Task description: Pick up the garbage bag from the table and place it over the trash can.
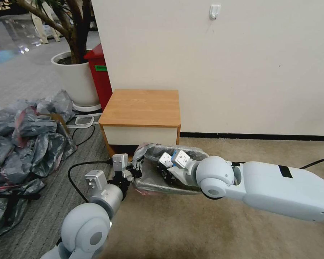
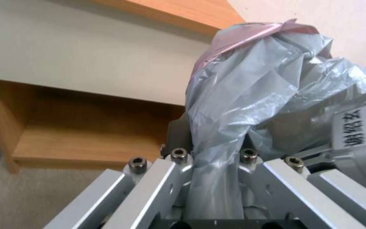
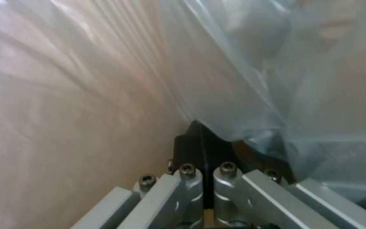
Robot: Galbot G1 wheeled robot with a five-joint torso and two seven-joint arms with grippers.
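The trash can (image 1: pixel 158 186) stands on the carpet in front of the table (image 1: pixel 140 104). The grey garbage bag (image 1: pixel 192 151), with its pink rim, is draped over the can's mouth. My left gripper (image 1: pixel 135 172) is at the can's left rim, shut on a bunched fold of the garbage bag (image 2: pixel 255 89) that runs between its fingers (image 2: pixel 176 133). My right gripper (image 1: pixel 165 173) reaches down inside the lined can. In the right wrist view the right gripper (image 3: pixel 200 135) has its black fingers together, beside the garbage bag (image 3: pixel 276 79) and the beige can wall (image 3: pixel 64 111).
A heap of grey and pink bags (image 1: pixel 21 133) lies on the floor at the left. A red bin (image 1: pixel 99 75) and a white plant pot (image 1: pixel 75 79) stand behind the table's left side. A black cable (image 1: pixel 73 172) runs across the floor by my left arm. The wall (image 1: pixel 223 72) is behind.
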